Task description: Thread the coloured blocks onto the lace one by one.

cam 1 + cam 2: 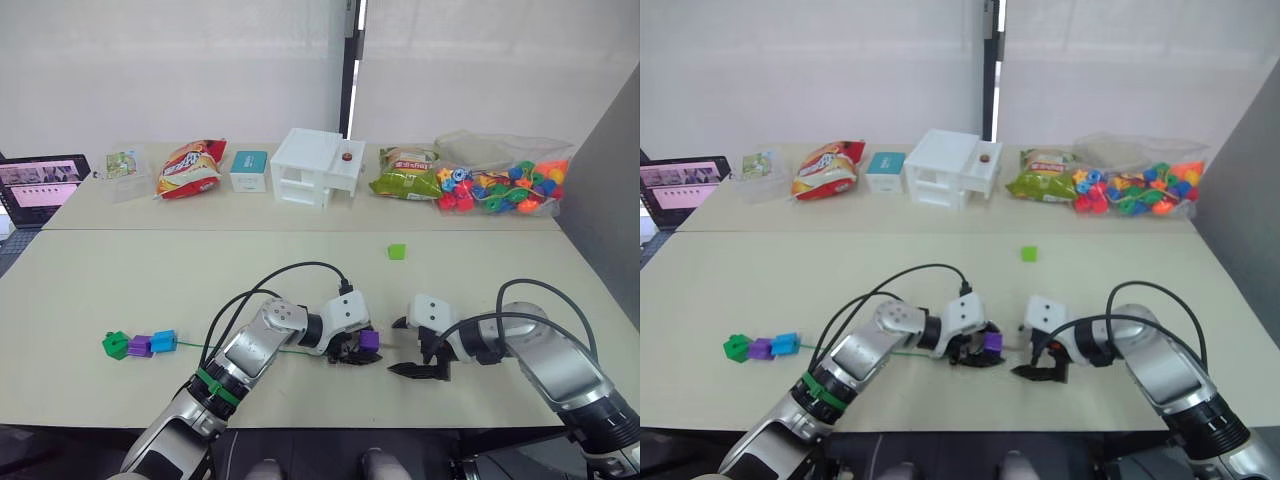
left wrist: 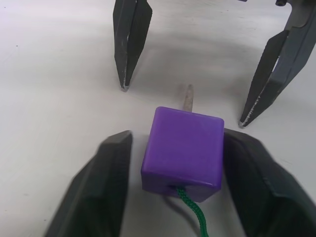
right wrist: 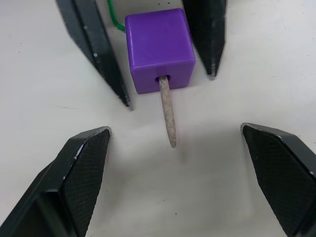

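Both arms reach in low over the near middle of the table, wrists turned toward each other. Left gripper (image 1: 352, 352) fingers spread, one on each side of the purple block (image 1: 369, 340), small gaps visible. Right gripper (image 1: 417, 362) just right of it, fingers wide apart, tips pointing left at the left gripper, holding nothing.

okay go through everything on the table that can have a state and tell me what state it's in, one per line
purple block: on the lace, stiff tip poking out, lying on the table
lace: threaded through four blocks
green, purple and blue blocks: already strung, bunched at the tail end
light green block: loose on the table, unthreaded
left gripper: open, either side of the purple block
right gripper: open, around the tip
bag of beads: shut
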Controlling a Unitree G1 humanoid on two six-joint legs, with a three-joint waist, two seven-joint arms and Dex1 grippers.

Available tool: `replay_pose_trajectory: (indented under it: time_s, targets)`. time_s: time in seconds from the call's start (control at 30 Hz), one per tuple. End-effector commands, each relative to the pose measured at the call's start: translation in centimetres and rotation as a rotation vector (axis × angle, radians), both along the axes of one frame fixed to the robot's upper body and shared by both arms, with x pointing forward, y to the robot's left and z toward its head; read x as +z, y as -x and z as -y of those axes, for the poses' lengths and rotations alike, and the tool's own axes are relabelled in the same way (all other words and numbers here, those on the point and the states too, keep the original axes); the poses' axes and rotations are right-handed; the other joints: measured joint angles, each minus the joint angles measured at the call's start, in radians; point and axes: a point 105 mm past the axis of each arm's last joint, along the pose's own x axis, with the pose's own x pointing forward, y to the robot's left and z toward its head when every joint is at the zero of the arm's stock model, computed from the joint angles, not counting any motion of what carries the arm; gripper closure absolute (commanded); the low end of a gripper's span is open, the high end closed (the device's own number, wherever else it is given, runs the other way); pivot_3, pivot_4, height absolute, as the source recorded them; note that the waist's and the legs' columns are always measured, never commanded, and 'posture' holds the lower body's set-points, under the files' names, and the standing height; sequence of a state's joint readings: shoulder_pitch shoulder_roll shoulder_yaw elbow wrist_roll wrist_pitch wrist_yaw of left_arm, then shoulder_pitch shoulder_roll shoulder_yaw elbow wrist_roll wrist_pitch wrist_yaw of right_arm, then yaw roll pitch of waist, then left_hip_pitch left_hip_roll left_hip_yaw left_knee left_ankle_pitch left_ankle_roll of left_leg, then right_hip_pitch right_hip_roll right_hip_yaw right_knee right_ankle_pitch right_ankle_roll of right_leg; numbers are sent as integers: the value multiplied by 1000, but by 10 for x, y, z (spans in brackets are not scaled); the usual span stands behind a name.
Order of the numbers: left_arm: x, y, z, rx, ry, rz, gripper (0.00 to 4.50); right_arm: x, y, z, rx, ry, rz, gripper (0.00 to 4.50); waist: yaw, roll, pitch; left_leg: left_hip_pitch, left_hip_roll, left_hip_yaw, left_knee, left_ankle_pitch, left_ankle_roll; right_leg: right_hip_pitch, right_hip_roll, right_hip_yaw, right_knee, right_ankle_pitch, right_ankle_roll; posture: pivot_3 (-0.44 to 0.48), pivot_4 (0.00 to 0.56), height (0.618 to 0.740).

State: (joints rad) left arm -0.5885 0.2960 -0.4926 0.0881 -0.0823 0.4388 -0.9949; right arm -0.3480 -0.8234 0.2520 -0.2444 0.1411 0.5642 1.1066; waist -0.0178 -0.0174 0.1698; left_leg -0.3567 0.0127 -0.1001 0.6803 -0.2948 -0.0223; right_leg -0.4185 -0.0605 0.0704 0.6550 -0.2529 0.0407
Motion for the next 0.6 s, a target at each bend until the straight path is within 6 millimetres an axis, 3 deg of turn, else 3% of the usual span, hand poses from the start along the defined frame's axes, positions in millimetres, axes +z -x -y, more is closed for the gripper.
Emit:
replay_pose_trajectory:
  time_s: [0.03, 0.5, 0.6]
  targets:
    - [2, 3, -2, -19, 3, 5, 3158, 5, -1, -4, 13, -18, 30, 0, -1, 0, 0, 0, 0, 0, 0, 0, 0, 0, 0, 0, 0, 0, 0, 0, 150, 740]
    - [7, 7, -2, -35, 17, 1, 3299, 3, -6, -4, 28, -9, 47, 4497, -1, 0, 0, 0, 0, 0, 0, 0, 0, 0, 0, 0, 0, 0, 0, 0, 150, 740]
    - [9, 7, -7, -37, 8, -2, 3299, 5, -7, -3, 49, 3, 57, 4500, -2, 0, 0, 0, 0, 0, 0, 0, 0, 0, 0, 0, 0, 0, 0, 0, 150, 740]
